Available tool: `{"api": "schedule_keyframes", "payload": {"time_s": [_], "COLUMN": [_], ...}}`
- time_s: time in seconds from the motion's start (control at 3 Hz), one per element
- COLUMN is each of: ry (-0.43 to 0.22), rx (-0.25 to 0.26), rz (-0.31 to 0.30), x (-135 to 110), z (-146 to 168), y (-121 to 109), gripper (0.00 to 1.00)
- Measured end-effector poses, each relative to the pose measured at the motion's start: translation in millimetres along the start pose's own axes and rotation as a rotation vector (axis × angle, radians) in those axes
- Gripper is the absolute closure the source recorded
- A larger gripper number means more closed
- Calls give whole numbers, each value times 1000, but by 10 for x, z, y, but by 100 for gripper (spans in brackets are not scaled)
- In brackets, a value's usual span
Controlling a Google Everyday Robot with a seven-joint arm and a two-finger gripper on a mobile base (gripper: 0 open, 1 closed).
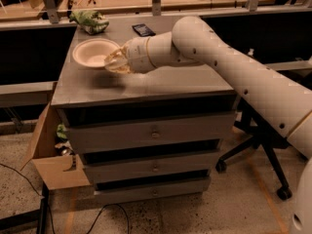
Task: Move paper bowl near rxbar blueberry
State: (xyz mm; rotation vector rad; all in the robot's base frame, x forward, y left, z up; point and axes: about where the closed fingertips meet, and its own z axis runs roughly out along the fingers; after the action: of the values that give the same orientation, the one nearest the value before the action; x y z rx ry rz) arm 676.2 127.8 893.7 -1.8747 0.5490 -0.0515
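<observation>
Only the one camera view here. The gripper (pixel 115 61) is hanging over the left part of the drawer cabinet's top (pixel 161 84). Its fingers (pixel 118 56) are looking nearly closed, pinching the near-right rim of the paper bowl (pixel 90 52). The bowl is sticking out to the left of the fingers, and going by the shadow under it, I'd say it's riding just off the surface.

The rxbar blueberry (pixel 144 29) is lying flat beyond the fingers and a little to their right, apart from the bowl. The green snack bag (pixel 90 21) is sitting beyond the bowl at the far-left corner.

Handling-wise, I'm guessing the bowl is super light and a bit floppy. The rim is the only sensible place to grab, and squeezing hard is probably going to crease it. Being so light, it's likely tipping or swinging if the arm is moving fast.
</observation>
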Motion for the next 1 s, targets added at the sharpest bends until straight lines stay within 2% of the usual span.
{"api": "schedule_keyframes", "payload": {"time_s": [0.33,0.67,1.0], "ry": [101,197,315], "rx": [66,132,157], "rz": [1,41,77], "x": [260,601,993], "z": [-297,-633,-969], "y": [-140,-185,-158], "gripper": [100,100,100]}}
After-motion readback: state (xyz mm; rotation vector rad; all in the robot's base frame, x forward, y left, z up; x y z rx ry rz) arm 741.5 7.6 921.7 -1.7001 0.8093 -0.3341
